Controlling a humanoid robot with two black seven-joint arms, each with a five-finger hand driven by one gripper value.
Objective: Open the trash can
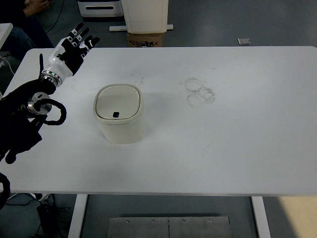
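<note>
A cream trash can [119, 113] stands on the white table [223, 139], left of centre. Its lid is closed and has a small dark button near the front edge. My left hand [74, 45] is over the table's far left corner, up and to the left of the can, with its fingers spread and holding nothing. It does not touch the can. The left arm comes in from the left edge. The right arm is out of view.
Faint ring marks [199, 92] lie on the table right of the can. Beyond the far edge stand a cardboard box [145, 39] and a white unit [144, 15]. A person sits at the top left corner [25, 15].
</note>
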